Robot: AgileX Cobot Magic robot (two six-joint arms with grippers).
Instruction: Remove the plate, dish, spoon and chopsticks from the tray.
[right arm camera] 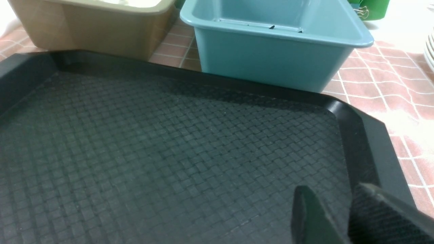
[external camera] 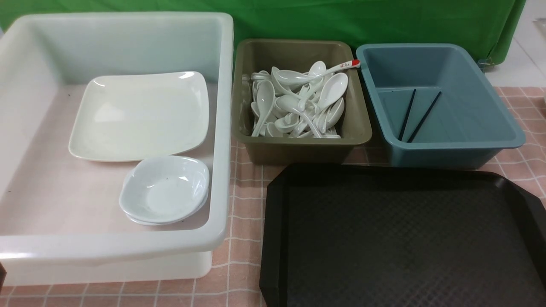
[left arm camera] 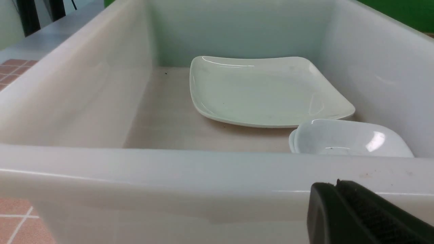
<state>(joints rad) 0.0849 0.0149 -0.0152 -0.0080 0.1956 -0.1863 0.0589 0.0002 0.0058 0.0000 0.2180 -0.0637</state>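
Note:
The black tray (external camera: 401,238) (right arm camera: 169,152) lies bare at the front right. The large square plate (external camera: 140,115) (left arm camera: 264,91) rests flat in the white bin (external camera: 222,128). In front of the plate, the small dish (external camera: 164,187) (left arm camera: 349,139) sits stacked on another like it. The chopsticks (external camera: 416,115) lie in the blue bin (external camera: 448,149). Several plain white spoons (external camera: 298,102) are heaped in the olive bin (external camera: 298,149); I cannot tell which is the task's spoon. My left gripper (left arm camera: 335,184) is shut and empty outside the white bin's near wall. My right gripper (right arm camera: 330,187) hangs open and empty over the tray's right side.
A red-tipped spoon (external camera: 341,66) leans on the olive bin's far right corner. The olive and blue bins stand side by side behind the tray on a pink checked cloth (external camera: 245,187). A green cloth (external camera: 341,21) hangs at the back. White plate edges (right arm camera: 430,47) show at the right.

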